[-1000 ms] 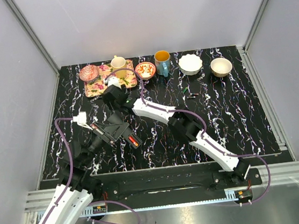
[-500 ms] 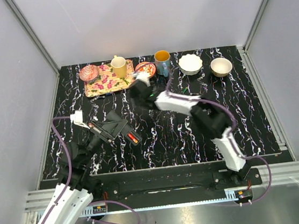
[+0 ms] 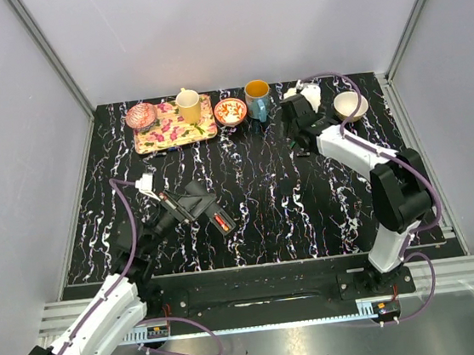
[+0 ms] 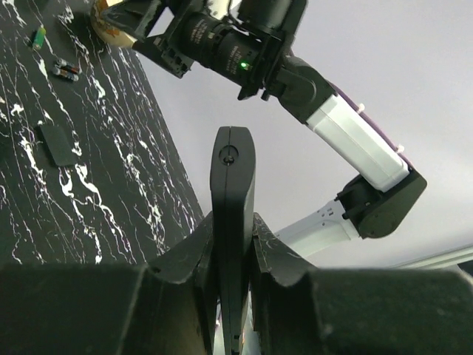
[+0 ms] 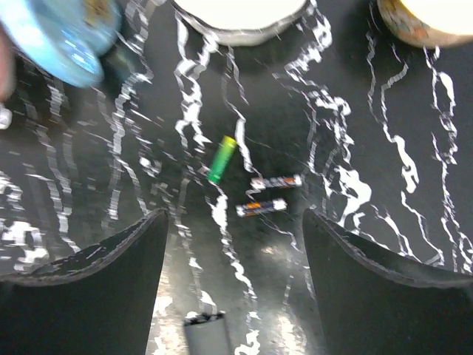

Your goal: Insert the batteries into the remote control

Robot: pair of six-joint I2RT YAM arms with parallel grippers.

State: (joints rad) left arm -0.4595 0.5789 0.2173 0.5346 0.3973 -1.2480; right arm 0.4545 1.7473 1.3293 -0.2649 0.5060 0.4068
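My left gripper (image 3: 199, 206) is shut on the black remote control (image 3: 216, 218), whose red mark points toward the near right. In the left wrist view the remote (image 4: 232, 185) stands on edge between my fingers. My right gripper (image 3: 299, 134) is open and hovers over the back right of the table. In the right wrist view its jaws (image 5: 233, 218) stand wide apart above two small batteries (image 5: 267, 194) and a green battery (image 5: 221, 159). A flat black battery cover (image 5: 205, 336) lies nearer. The batteries (image 4: 65, 70) and the cover (image 4: 55, 144) also show in the left wrist view.
A floral tray (image 3: 164, 134) with a yellow cup (image 3: 188, 106) and a pink bowl (image 3: 140, 116) stands at the back left. A red patterned bowl (image 3: 230, 110), a blue cup (image 3: 257, 98), a white bowl (image 3: 310, 94) and a beige bowl (image 3: 350, 105) line the back edge.
My right arm has swung from the tray at the back left across to the back right, above the batteries. My left gripper has moved slightly right with the remote.
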